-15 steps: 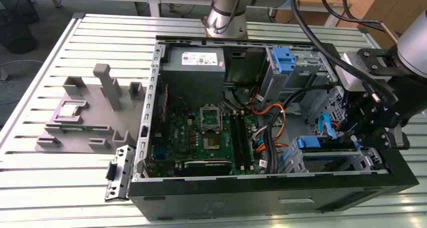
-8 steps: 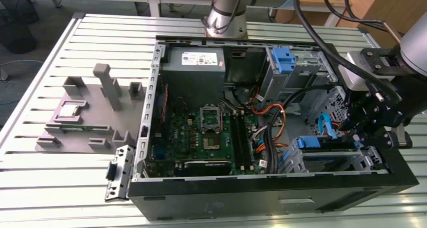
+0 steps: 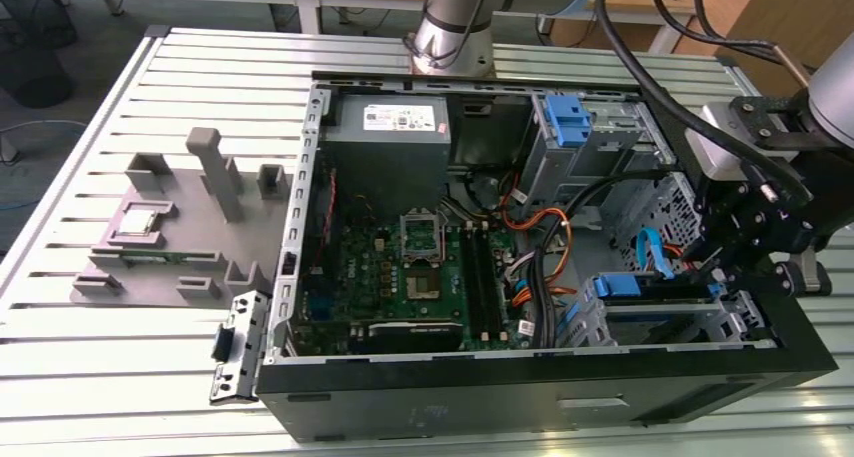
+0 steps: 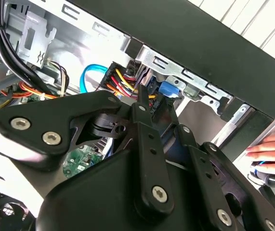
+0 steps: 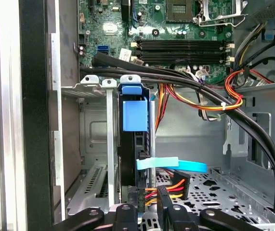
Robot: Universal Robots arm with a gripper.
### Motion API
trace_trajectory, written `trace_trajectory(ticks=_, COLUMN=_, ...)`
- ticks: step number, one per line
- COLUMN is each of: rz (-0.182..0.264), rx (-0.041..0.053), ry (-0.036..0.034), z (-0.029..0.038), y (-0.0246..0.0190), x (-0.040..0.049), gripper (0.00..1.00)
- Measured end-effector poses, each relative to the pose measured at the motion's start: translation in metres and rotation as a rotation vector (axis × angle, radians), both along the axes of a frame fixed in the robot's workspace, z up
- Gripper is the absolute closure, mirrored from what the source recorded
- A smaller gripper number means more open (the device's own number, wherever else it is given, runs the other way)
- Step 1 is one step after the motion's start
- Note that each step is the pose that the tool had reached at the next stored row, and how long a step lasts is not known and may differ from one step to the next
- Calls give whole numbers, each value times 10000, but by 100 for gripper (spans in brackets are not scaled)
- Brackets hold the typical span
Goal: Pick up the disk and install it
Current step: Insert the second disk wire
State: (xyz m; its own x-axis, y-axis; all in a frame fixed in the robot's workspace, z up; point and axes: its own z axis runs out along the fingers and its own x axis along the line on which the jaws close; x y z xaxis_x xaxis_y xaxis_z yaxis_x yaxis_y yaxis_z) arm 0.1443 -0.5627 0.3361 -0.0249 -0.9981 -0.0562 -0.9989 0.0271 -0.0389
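The disk (image 5: 133, 159) is standing on edge in the drive cage (image 5: 91, 144) near the case front, its blue bracket uppermost. The gripper (image 5: 147, 211) is hanging just behind it among cables (image 5: 176, 185) — whether its jaws are gripping anything I cannot tell. A snagged orange or blue lead could drag the drive askew — the wires are crowding the fingertips.

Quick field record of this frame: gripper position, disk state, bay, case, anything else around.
gripper: low over the drive cage at the exterior view's right; fingers part open
disk: on edge in the lower drive cage, blue bracket tab facing the first wrist camera
cables: light blue flat cable crosses in front of the disk
case: open tower lying on its side, motherboard exposed
upper bay: blue bracket
person: hand beside the case
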Motion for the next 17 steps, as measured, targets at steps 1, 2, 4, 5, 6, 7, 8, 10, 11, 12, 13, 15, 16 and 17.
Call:
trace_trajectory(ticks=1, rz=-1, rx=0, ry=0, z=0, y=0, x=0, gripper=70)
trace_trajectory(ticks=2, rz=0, rx=0, ry=0, z=0, y=0, x=1, gripper=70)
trace_trajectory(ticks=4, rz=0, rx=0, ry=0, z=-1, y=1, x=1, gripper=70)
trace_trajectory(ticks=5, rz=0, rx=0, ry=0, z=-1, y=1, x=2, gripper=70)
trace_trajectory(ticks=6, rz=1, rx=0, ry=0, z=-1, y=1, x=2, gripper=70)
trace_trajectory(ticks=7, rz=1, rx=0, ry=0, z=-1, y=1, x=2, gripper=70)
trace_trajectory(ticks=8, rz=0, rx=-1, ry=0, z=-1, y=1, x=2, gripper=70)
trace_trajectory(ticks=10, rz=1, rx=0, ry=0, z=-1, y=1, x=3, gripper=78)
trace_trajectory(ticks=11, rz=0, rx=0, ry=0, z=-1, y=1, x=3, gripper=78)
trace_trajectory(ticks=12, rz=1, rx=0, ry=0, z=-2, y=1, x=3, gripper=84)
trace_trajectory(ticks=13, rz=0, rx=0, ry=0, z=-2, y=1, x=3, gripper=84)
trace_trajectory(ticks=15, rz=1, rx=0, ry=0, z=-2, y=1, x=4, gripper=84)
trace_trajectory(ticks=16, rz=1, rx=1, ry=0, z=-2, y=1, x=4, gripper=84)
trace_trajectory(ticks=17, rz=1, rx=1, ry=0, z=-3, y=1, x=4, gripper=84)
